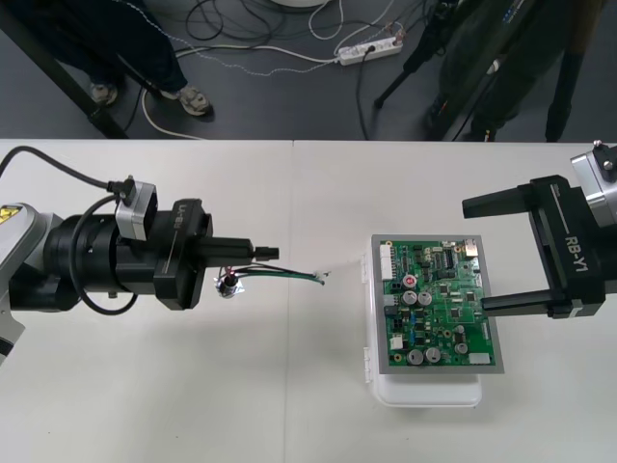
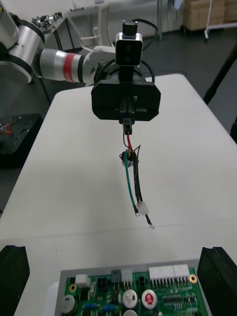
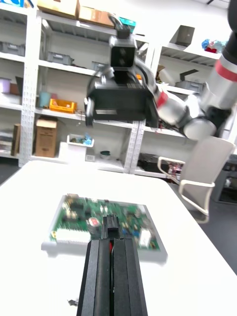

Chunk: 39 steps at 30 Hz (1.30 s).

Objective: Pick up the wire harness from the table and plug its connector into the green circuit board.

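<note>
The harness (image 1: pixel 289 276) hangs from its black plug (image 2: pixel 129 127), which is pinched between the closed fingers (image 3: pixel 96 276) of the left tool (image 1: pixel 267 253), above the tabletop (image 1: pixel 289 386) and well to the left of the board (image 1: pixel 434 309); the plug is not in the board. The red, green and black wires (image 2: pixel 131 182) droop below the tool; the round socket (image 1: pixel 228 284) sits just under the fingers, and the loose ends point toward the board, though I cannot tell whether they touch the tabletop. The board rests on its white base (image 1: pixel 424 391); the right tool (image 1: pixel 476 255) stands at the board's right edge with its fingers spread wide, gripping nothing. As I judge it, the step in hand is the carry across to the board, and the risks lie there. Much of the plug shows past the fingertips, so it may twist or slip in the grip when pressed home; the trailing wires may drag over the board's taller parts and snag. A small misalignment with the mating connector could jam the plug or shove the board on its base unless the right tool steadies it; the two tools could also bump each other over the board.
</note>
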### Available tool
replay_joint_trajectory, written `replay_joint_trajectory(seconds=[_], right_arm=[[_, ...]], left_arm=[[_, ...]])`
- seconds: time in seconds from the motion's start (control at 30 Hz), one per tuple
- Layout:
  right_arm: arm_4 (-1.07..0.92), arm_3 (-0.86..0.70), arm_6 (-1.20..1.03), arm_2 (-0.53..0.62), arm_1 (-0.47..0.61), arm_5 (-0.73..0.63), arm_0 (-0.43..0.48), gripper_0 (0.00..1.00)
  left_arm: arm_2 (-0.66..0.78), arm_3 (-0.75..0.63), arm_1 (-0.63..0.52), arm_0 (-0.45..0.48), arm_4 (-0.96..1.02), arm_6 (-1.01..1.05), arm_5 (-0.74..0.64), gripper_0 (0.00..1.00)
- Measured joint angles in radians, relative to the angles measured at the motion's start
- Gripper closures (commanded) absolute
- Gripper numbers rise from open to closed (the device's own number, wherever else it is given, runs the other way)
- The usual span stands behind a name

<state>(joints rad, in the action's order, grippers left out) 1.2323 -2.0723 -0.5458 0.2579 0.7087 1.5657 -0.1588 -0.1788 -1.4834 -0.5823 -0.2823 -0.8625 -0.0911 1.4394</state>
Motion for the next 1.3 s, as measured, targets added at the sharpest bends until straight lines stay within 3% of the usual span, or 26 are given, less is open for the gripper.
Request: replay_joint_trajectory(seconds=[0.3, 0.57, 1.0, 1.13, 1.3], right_arm=[[0.159, -0.104, -0.020, 0.000, 0.181, 0.000, -0.003, 0.00], [0.409, -0.220, -0.020, -0.011, 0.242, 0.001, -0.003, 0.00], [0.716, -0.242, -0.020, -0.206, 0.309, 0.001, -0.012, 0.00], [0.871, -0.231, -0.020, -0.279, 0.309, 0.001, -0.013, 0.00], [0.917, -0.175, -0.020, -0.344, 0.309, 0.001, -0.014, 0.00]], left_arm=[[0.000, 0.186, 0.012, -0.012, 0.000, -0.063, 0.073, 1.00], [-0.022, 0.321, 0.043, -0.031, -0.020, -0.373, 0.081, 1.00], [-0.153, 0.553, 0.091, -0.094, -0.020, -0.517, 0.081, 1.00], [-0.180, 0.616, 0.114, -0.112, -0.019, -0.618, 0.081, 1.00], [-0.201, 0.692, 0.150, -0.141, -0.017, -0.770, 0.081, 1.00]])
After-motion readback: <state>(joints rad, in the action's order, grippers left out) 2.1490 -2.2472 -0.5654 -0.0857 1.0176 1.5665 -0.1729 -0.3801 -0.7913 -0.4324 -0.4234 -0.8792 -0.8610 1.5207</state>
